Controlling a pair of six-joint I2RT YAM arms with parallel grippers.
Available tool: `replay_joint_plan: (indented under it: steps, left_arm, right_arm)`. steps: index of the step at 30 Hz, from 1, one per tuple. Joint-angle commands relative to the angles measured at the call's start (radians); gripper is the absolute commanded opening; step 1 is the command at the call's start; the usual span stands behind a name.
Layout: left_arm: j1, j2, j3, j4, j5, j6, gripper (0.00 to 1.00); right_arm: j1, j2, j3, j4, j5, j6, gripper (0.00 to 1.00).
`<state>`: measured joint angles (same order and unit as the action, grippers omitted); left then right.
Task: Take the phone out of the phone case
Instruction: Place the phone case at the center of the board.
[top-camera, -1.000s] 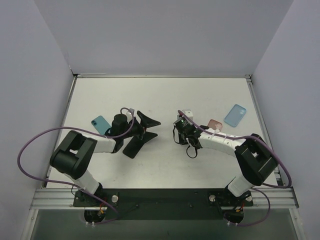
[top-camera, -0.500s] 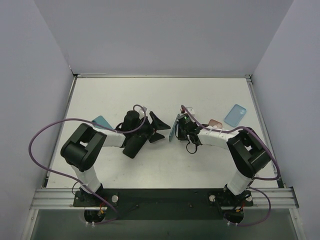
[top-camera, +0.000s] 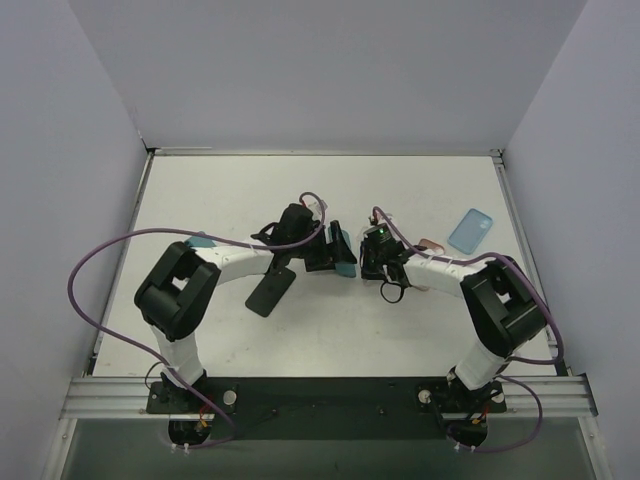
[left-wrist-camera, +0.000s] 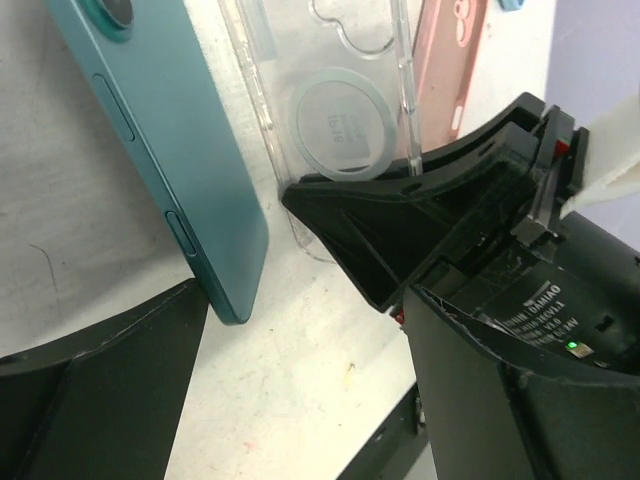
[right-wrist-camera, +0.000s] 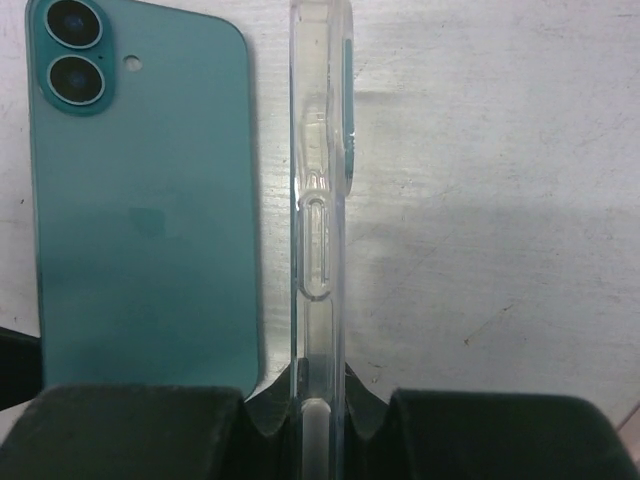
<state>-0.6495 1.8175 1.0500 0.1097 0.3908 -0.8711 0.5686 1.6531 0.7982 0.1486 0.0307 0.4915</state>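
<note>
The teal phone (right-wrist-camera: 140, 200) lies camera-side up on the table, out of the clear phone case (right-wrist-camera: 318, 200) and just left of it. My right gripper (right-wrist-camera: 318, 395) is shut on the case's rim and holds it standing on edge. In the left wrist view the phone (left-wrist-camera: 160, 140) and the clear case (left-wrist-camera: 335, 110) lie ahead, the case pinched by the right arm's black fingers (left-wrist-camera: 420, 230). My left gripper (left-wrist-camera: 310, 380) is open over bare table, its left finger (left-wrist-camera: 100, 390) close to the phone's near corner. From above, both grippers (top-camera: 330, 252) (top-camera: 366, 258) meet at the phone (top-camera: 346, 262).
A pink case (top-camera: 432, 245) lies just right of the right gripper, and a light blue case (top-camera: 470, 230) sits further right. A teal case (top-camera: 200, 241) lies at the left behind the left arm. A black flat slab (top-camera: 270, 291) rests on the table below the left forearm.
The left arm has swung right until its open fingers reach the right gripper. The teal phone, earlier on edge at the right gripper, now lies flat beside the clear case.
</note>
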Motion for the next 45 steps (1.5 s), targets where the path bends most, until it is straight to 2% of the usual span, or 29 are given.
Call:
replay_joint_plan:
  steps: [1, 4, 8, 16, 19, 20, 24, 29, 32, 35, 37, 38, 40, 41, 45]
  left_arm:
    - [-0.002, 0.022, 0.062, -0.098, -0.064, 0.121, 0.89]
    - [-0.002, 0.028, 0.07, -0.085, -0.053, 0.106, 0.86]
    - [-0.002, 0.054, 0.085, -0.068, -0.047, 0.086, 0.67]
    - [-0.004, 0.014, 0.097, -0.108, -0.108, 0.081, 0.66]
    - [-0.001, -0.017, 0.091, -0.107, -0.119, 0.083, 0.66]
    - [-0.001, -0.029, 0.088, -0.108, -0.119, 0.081, 0.66]
    - [0.002, -0.061, 0.076, -0.107, -0.119, 0.067, 0.66]
    - [0.007, -0.104, 0.062, -0.146, -0.121, 0.061, 0.67]
    - [0.013, -0.141, 0.051, -0.166, -0.124, 0.06, 0.69]
    - [0.028, -0.196, 0.027, -0.177, -0.136, 0.06, 0.69]
    - [0.043, -0.218, 0.019, -0.177, -0.132, 0.06, 0.69]
    - [0.05, -0.231, 0.019, -0.183, -0.129, 0.061, 0.7]
    - [0.06, -0.241, 0.034, -0.197, -0.121, 0.067, 0.7]
    - [0.062, -0.254, 0.041, -0.212, -0.122, 0.078, 0.7]
    - [0.074, -0.287, 0.064, -0.249, -0.133, 0.098, 0.72]
  right_arm:
    - [-0.015, -0.03, -0.033, -0.135, -0.025, -0.014, 0.06]
    - [-0.026, -0.056, -0.048, -0.133, -0.025, -0.007, 0.04]
    - [-0.047, -0.079, -0.063, -0.124, -0.081, 0.015, 0.02]
    - [-0.136, -0.194, -0.094, -0.144, -0.112, 0.073, 0.0]
    - [-0.219, -0.239, -0.082, -0.142, -0.169, 0.087, 0.0]
    - [-0.243, -0.243, -0.074, -0.136, -0.243, 0.096, 0.0]
    - [-0.351, -0.185, -0.005, -0.066, -0.366, 0.139, 0.0]
    - [-0.38, -0.012, 0.159, -0.037, -0.423, 0.17, 0.01]
    - [-0.394, 0.025, 0.19, -0.072, -0.397, 0.222, 0.18]
    - [-0.394, -0.001, 0.161, -0.083, -0.373, 0.24, 0.19]
    - [-0.391, -0.01, 0.138, -0.104, -0.373, 0.237, 0.25]
    - [-0.392, -0.013, 0.131, -0.13, -0.374, 0.23, 0.43]
    - [-0.391, -0.012, 0.131, -0.18, -0.359, 0.213, 0.54]
    - [-0.391, -0.018, 0.128, -0.208, -0.344, 0.197, 0.74]
    - [-0.394, -0.056, 0.125, -0.287, -0.272, 0.165, 0.76]
